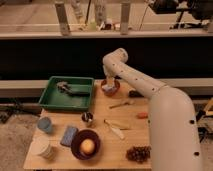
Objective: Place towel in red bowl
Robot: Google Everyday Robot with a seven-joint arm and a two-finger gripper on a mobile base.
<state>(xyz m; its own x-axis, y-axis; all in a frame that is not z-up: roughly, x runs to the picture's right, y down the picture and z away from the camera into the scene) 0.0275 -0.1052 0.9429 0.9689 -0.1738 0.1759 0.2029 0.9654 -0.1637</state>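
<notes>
A wooden table (112,145) stands on grey floor (15,142) before a dark wall (45,57) below a pale ledge (40,35).

— Where does the arm (167,115) sit?
— It comes in thick and white from the 5 o'clock corner and reaches toward 11 o'clock.
— And past that?
— It bends at the elbow (116,59), left toward 10 o'clock. From there the wrist (111,75) drops straight down. The end effector (109,86) hangs at the view's centre, pointing toward 6 o'clock.

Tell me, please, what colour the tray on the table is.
Green; the tray shows best in the camera view, the gripper over the red bowl.
</notes>
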